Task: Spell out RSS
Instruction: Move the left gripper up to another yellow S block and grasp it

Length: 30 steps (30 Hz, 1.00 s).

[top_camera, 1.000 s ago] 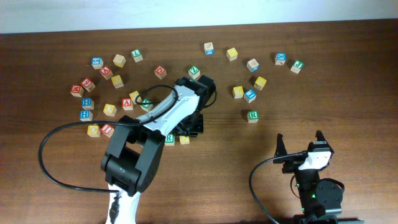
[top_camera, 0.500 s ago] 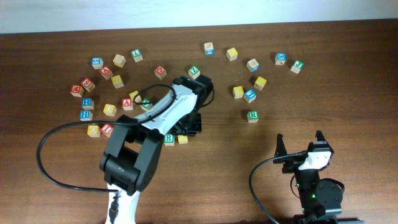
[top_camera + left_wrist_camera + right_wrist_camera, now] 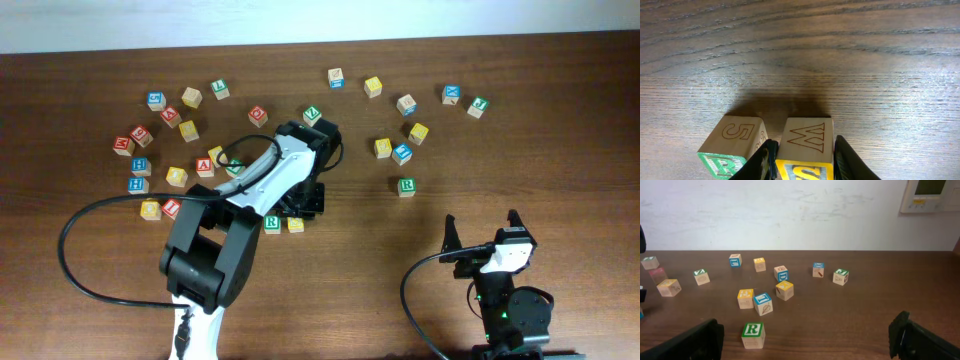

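Two grippers work over a dark wood-grain desk (image 3: 560, 150). By its near right corner the right gripper (image 3: 805, 342) gapes wide. Mid-desk, the left gripper (image 3: 804, 152) has its fingers around a yellow-faced wooden S cube (image 3: 807, 135), just beside a green-bordered wooden R cube (image 3: 732, 145). Only the left wrist view shows W and 5 carved on their sides. The right wrist view shows a white wall (image 3: 790, 215) beyond the far edge.

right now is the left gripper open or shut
Part open: fingers of the left gripper are on both sides of the yellow S cube.
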{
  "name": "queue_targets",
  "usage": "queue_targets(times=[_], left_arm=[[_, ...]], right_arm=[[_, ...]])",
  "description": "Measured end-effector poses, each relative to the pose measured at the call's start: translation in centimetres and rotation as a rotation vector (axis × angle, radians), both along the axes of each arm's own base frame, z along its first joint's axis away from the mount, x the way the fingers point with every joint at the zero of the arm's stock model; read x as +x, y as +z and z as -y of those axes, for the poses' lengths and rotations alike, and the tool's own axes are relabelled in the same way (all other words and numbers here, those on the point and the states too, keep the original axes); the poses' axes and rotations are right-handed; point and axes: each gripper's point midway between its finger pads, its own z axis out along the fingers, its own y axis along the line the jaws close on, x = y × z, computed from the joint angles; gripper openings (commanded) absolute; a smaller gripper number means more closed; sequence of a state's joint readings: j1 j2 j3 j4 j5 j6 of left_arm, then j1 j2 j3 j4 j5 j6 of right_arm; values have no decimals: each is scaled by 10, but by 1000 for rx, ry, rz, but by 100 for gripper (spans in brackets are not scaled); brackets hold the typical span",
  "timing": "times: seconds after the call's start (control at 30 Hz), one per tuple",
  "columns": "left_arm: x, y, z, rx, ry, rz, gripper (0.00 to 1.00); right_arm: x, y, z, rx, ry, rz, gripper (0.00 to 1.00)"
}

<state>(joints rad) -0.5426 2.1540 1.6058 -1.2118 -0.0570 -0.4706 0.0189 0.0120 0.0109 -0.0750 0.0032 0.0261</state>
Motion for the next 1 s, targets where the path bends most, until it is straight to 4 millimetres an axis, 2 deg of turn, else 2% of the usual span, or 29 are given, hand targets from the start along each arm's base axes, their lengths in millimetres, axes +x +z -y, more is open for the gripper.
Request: queue_targets(times=[0.2, 0.27, 0.5, 0.6, 0.73, 0.8, 0.93, 1.0], left_arm=[[0, 0, 0, -2, -6, -2, 40], [0, 0, 0, -2, -6, -2, 44], [1, 0, 0, -3, -7, 1, 45], [7, 6, 5, -16, -14, 21, 44], [21, 24, 12, -39, -22, 56, 43], [29, 40, 14, -51, -26, 73, 43], [51, 74, 3, -79, 6, 126, 45], [62, 91, -6, -96, 31, 161, 50]], right_arm=[[0, 0, 0, 0, 0, 0, 98], [0, 0, 0, 0, 0, 0, 98], [0, 0, 0, 0, 0, 0, 98], [0, 0, 0, 0, 0, 0, 98], [0, 0, 0, 0, 0, 0, 98], [0, 0, 0, 0, 0, 0, 98], [0, 0, 0, 0, 0, 0, 98], [0, 0, 0, 0, 0, 0, 98]])
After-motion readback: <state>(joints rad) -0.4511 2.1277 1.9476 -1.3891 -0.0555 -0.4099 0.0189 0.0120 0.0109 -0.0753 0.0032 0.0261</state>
